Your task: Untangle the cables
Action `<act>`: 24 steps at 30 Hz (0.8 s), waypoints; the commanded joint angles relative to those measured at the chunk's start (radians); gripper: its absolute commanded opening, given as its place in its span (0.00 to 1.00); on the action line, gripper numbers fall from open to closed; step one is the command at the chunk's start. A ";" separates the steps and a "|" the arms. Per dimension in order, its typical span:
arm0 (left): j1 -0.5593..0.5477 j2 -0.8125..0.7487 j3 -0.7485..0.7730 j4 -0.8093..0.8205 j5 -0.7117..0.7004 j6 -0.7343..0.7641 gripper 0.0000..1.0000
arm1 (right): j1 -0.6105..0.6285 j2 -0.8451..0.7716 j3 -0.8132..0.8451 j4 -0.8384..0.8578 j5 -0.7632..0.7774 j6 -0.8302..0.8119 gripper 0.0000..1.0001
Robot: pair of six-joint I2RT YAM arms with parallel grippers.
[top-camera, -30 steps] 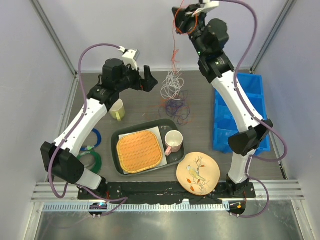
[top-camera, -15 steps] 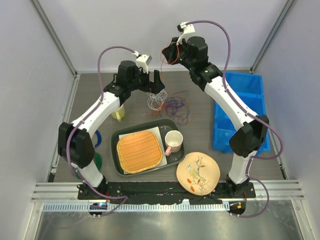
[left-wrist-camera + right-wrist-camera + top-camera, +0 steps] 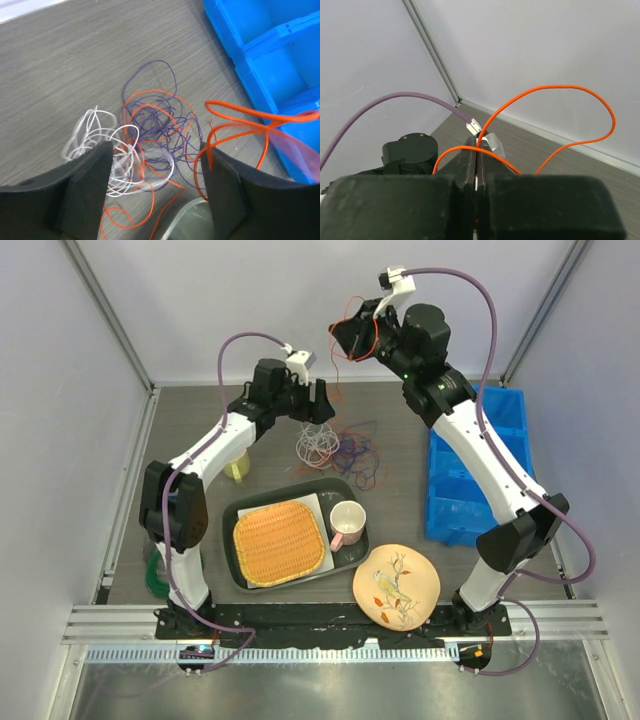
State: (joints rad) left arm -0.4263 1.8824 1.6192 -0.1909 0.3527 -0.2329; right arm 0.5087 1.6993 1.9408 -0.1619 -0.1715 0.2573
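The cables (image 3: 335, 445) were found bunched on the tabletop (image 3: 400, 465) close to the middle of its far edge. The white loops lay on the left of the bunch, and the purple and orange loops were tangled together on the right.

The left pincer (image 3: 318, 408) was held well above the white loops. Its jaws were spread wide and nothing was gripped between them. In the left wrist view the strands were seen lying between the two fingers (image 3: 85, 190) (whether any strand was touched by a pad could not be told).

The right pincer (image 3: 350, 340) was raised high above the far edge, with its jaws pressed fully together on an orange cable (image 3: 545, 90). This cable was seen arching out of the closed fingers in a wide loop. Its run down toward the bunch was too thin to be followed all the way.

A blue bin (image 3: 445, 490) was placed along the right edge. A dark tray (image 3: 228, 525) was set toward the near edge, and a woven mat (image 3: 280, 542) and a pink mug (image 3: 347, 523) were carried in it.
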 commanded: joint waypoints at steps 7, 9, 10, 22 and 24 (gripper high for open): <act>0.000 0.018 -0.018 0.096 0.065 -0.019 0.00 | 0.004 -0.089 -0.022 0.012 0.167 -0.078 0.01; 0.001 -0.003 -0.022 0.084 -0.042 -0.017 0.00 | 0.004 -0.101 -0.034 0.001 0.254 -0.113 0.01; 0.001 -0.008 -0.010 0.064 -0.093 -0.017 0.00 | 0.004 -0.104 -0.040 -0.007 0.344 -0.133 0.01; 0.095 -0.192 -0.047 -0.045 -0.356 -0.102 0.00 | -0.084 -0.196 -0.285 0.097 0.528 -0.302 0.01; 0.095 -0.204 -0.059 -0.030 -0.212 -0.108 0.01 | -0.084 -0.201 -0.290 0.099 0.512 -0.299 0.01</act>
State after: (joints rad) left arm -0.3382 1.7515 1.5883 -0.2394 0.0021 -0.3252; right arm 0.4305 1.5848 1.6569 -0.1780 0.3576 -0.0074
